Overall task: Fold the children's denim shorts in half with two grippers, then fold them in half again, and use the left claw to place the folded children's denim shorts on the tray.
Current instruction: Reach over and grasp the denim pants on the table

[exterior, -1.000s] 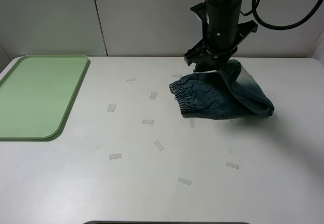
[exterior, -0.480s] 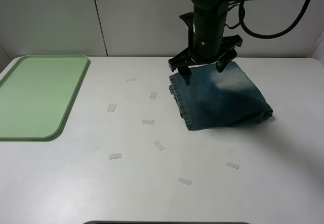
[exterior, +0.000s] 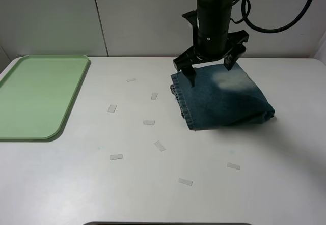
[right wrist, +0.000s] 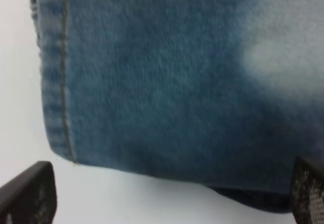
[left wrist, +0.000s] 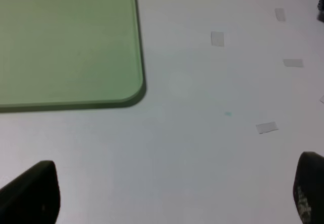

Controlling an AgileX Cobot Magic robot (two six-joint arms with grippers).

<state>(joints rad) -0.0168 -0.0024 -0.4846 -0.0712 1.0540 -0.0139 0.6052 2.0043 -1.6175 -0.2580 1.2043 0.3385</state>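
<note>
The denim shorts [exterior: 224,100] lie folded on the white table right of centre, with a pale faded patch on top and the gathered waistband edge facing left. My right gripper [exterior: 210,71] hovers well above them, jaws open and empty. The right wrist view shows the denim [right wrist: 167,82] below, between the spread fingertips [right wrist: 28,193]. The pale green tray [exterior: 35,95] sits at the table's left edge and also shows in the left wrist view [left wrist: 139,82]. My left gripper [left wrist: 169,198] is open and empty over bare table near the tray's corner; its arm is out of the exterior high view.
Several small pale tape strips [exterior: 148,122] are scattered on the table between the tray and the shorts; some show in the left wrist view [left wrist: 267,127]. A white wall stands behind the table. The right arm's black cable [exterior: 285,26] loops above the shorts.
My right gripper carried the lifted half of the shorts leftwards over the rest, let go and opened. The shorts now lie flat and folded.
</note>
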